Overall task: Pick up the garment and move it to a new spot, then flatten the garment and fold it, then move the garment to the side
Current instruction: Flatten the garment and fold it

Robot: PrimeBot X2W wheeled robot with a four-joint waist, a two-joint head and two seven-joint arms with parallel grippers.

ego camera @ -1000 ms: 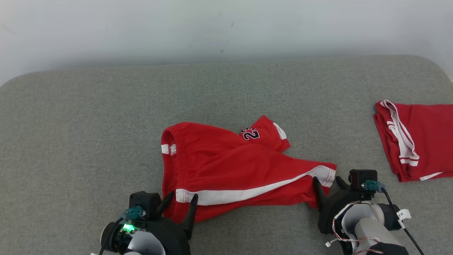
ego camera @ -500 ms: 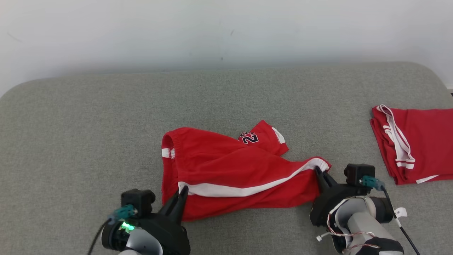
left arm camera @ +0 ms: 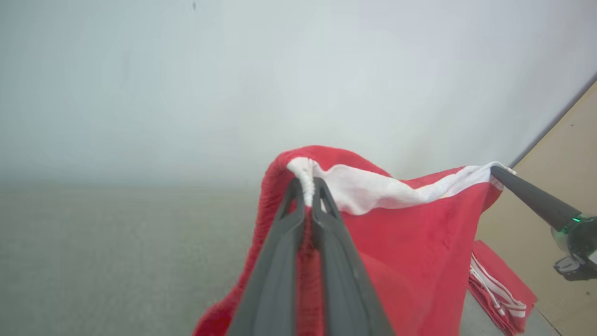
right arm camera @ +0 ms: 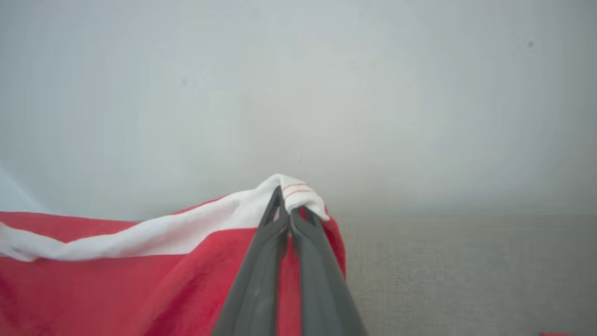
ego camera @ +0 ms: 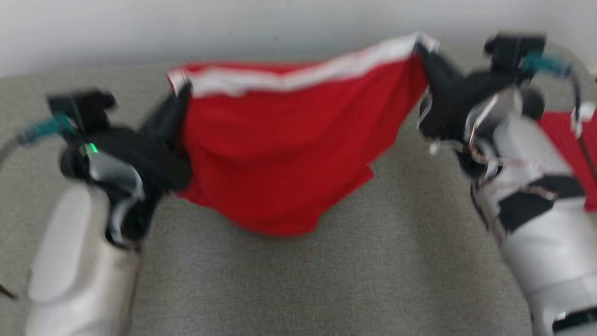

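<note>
Above the mat (ego camera: 298, 280), well off its surface, the garment (ego camera: 280, 154) hangs spread between our two grippers. Our left gripper (left arm camera: 305, 186) has its fingers pressed together on one corner, pinching the white band (ego camera: 298, 77) with red cloth bunched between them. Our right gripper (right arm camera: 284, 200) pinches the opposite end of the same band in the same way. Between the two grips the band runs along the top edge, nearly taut with a slight sag. Below it the red body droops in a loose pouch. The head view is blurred, so we cannot tell whether the lowest fold clears the mat or brushes it. At the right edge of the mat lies the other garment (left arm camera: 499, 284), red and already folded, well apart from the one we hold.

We judge the step in hand to be the first one: the garment is picked up and in the air, bound for a new spot on the mat. Flattening, folding and setting aside are not yet begun. The next move, as we read it, calls for both pinches to hold firm while we lower the cloth, hem first, onto a bare stretch of the mat. The band should be kept stretched so that the body lies without creases and apart from the other garment.
</note>
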